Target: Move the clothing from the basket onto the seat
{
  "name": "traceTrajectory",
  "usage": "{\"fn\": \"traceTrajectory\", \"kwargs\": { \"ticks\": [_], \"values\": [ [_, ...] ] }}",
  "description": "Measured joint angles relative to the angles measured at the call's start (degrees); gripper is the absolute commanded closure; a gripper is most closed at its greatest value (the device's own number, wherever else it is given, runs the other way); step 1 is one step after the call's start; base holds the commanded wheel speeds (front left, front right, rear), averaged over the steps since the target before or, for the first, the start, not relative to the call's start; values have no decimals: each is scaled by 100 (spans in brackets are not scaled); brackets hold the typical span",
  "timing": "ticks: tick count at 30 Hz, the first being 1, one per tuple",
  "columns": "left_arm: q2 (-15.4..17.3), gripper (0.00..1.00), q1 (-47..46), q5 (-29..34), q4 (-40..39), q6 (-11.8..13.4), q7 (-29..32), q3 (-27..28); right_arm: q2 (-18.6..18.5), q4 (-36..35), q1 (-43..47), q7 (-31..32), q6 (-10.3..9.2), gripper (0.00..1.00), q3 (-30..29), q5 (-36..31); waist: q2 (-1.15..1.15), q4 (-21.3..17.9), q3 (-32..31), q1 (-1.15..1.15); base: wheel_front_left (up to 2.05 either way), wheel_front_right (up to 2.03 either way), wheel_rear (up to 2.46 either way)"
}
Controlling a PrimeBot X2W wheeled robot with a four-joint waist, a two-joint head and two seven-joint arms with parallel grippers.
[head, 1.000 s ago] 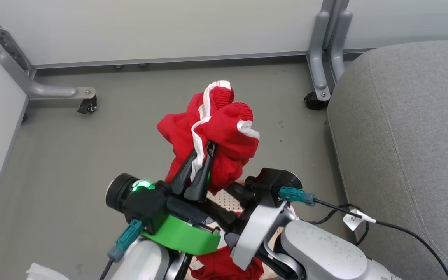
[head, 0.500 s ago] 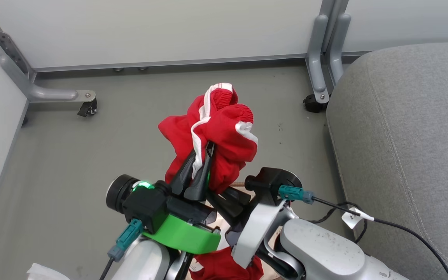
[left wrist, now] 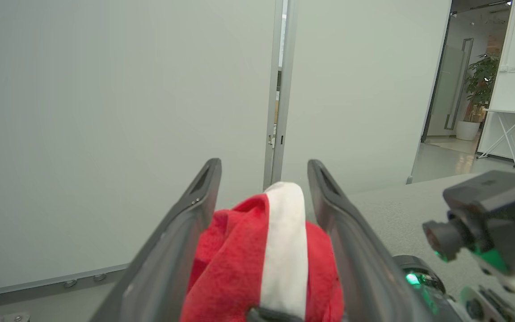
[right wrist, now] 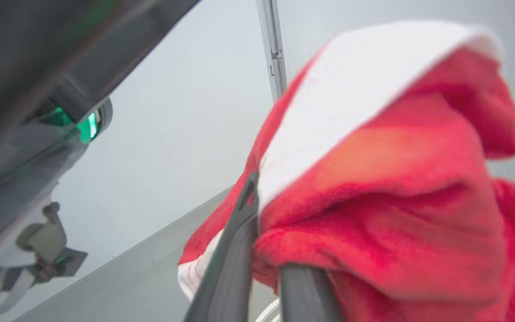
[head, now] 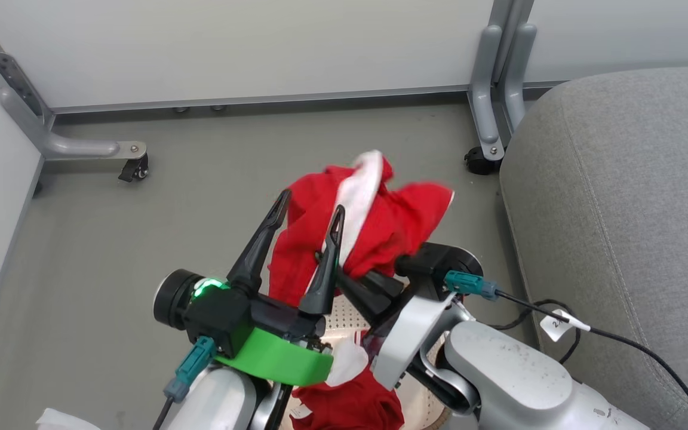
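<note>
1. Far left in the head view: a tubular grey metal partition leg (head: 75, 143) with a small black castor (head: 135, 164), standing on a smooth grey floor (head: 111, 239).
2. Left gripper (head: 310, 206): we see two long dark tapered fingers spread wide, gripping nothing. There is a glossy green ring (head: 272, 361) on its wrist. In the left wrist view (left wrist: 264, 163) the fingers flank the cloth. We can't tell whether the cloth touches their inner faces.
3. Lifted garment (head: 392, 227): soft bright red fabric with a fleecy nap, crumpled into a lump.
   - It is up in the air over the floor, beyond the basket, between the left gripper's fingers and the seat, and apart from the seat.
   - Its edges are blurred.
   - A broad white band (head: 362, 191) runs up the view, leaning slightly right.
   - The lump's longer spread goes from lower left to upper right, with one corner pointing toward the seat.
   - In the left wrist view (left wrist: 239, 268) the band stands upright, along the fingers.
   - In the right wrist view (right wrist: 396, 201) the cloth folds over itself.
4. Right gripper (head: 335, 266): narrow, clamped on the lower part of the lifted garment. The right wrist view (right wrist: 266, 250) shows the two fingers close together with fabric pinched between them and cloth draped over one tip.
5. Basket (head: 350, 310): cream perforated plastic, below both wrists and mostly hidden. The second garment (head: 350, 409), red with a white patch, lies crumpled inside it.
6. Seat (head: 619, 209): light grey woven upholstery with a rounded corner and a stitched seam, at the right side. A thin black cable (head: 619, 352) with a white tag (head: 559, 325) crosses in front of its lower part.
</note>
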Motion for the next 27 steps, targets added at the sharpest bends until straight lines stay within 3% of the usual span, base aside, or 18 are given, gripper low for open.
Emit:
{"fn": "traceTrajectory", "kwargs": {
  "ticks": [6, 16, 27],
  "values": [
    [244, 0, 76, 154, -53, 44, 192, -115, -46, 53, -7, -8, 0, 100, -367, -305, 0, -11, 34, 0, 0, 0, 0],
    [613, 0, 415, 358, 3, -125, 613, -553, -92, 81, 31, -9, 0, 100, -516, -434, 0, -12, 89, 0, 0, 0, 0],
    [689, 0, 625, 335, 86, -134, 809, -721, -89, 133, 64, 2, 0, 100, -615, -503, 0, 31, 128, 0, 0, 0, 0]
  ]
}}
